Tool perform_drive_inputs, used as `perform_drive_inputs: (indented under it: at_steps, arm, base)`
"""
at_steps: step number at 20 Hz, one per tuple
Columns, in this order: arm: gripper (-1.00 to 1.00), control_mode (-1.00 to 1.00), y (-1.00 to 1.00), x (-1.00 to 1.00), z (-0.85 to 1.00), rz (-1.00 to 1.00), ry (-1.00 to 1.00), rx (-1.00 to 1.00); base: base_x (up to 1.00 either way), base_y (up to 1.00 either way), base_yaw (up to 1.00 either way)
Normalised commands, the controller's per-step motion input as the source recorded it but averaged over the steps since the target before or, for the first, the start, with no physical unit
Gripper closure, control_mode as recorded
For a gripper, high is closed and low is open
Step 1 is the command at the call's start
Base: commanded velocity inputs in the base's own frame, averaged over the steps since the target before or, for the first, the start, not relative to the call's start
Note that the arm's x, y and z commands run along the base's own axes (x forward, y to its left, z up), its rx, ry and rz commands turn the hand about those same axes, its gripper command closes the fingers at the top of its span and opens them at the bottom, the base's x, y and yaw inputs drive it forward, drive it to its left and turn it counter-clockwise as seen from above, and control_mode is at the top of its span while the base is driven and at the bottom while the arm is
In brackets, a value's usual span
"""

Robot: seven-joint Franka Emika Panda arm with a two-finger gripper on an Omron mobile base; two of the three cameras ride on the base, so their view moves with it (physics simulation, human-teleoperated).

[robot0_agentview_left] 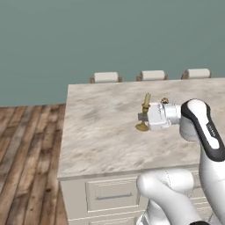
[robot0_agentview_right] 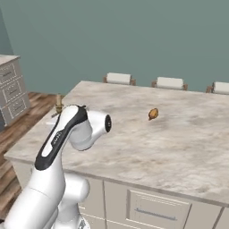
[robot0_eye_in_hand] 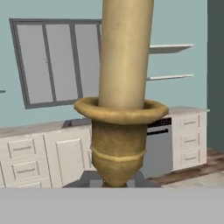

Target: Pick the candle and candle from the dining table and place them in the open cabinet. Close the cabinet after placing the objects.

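1. Tan taper candle [robot0_agentview_left: 145, 112] is held upright above dining table [robot0_agentview_left: 101, 132], in the gripper, brass foot off the marble top.
2. Prob. light but tall & narrow, so top-heavy; tips easily if nudged or swung.
3. Wax taper likely soft and snappable; smooth brass holder [robot0_eye_in_hand: 119, 140] stiff but slippery.
4. Best hold: on the holder's stem/cup below the drip rim, not on the wax.
5. Gripper [robot0_agentview_left: 143, 117] closed narrow on the candle at holder level; hand view puts cup and taper dead centre, very close.
6. Arm reaches out over the tabletop, forearm roughly level, hand pointing sideways at the candle.
7. Small brown oval thing [robot0_agentview_right: 153, 113] lies well apart, further along the table.
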Motion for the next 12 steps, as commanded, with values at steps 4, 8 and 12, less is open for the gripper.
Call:
perform_drive_inputs:
  at_steps: [4, 8, 12]
  arm:
    - [1.0, 1.0, 0.0, 0.0, 0.0, 0.0, 0.0, 0.0]
    - [1.0, 1.0, 0.0, 0.0, 0.0, 0.0, 0.0, 0.0]
    - [1.0, 1.0, 0.0, 0.0, 0.0, 0.0, 0.0, 0.0]
  base:
    - [-0.32, 0.62, 0.18]
    - [-0.37, 0.58, 0.22]
    - [-0.24, 0.6, 0.28]
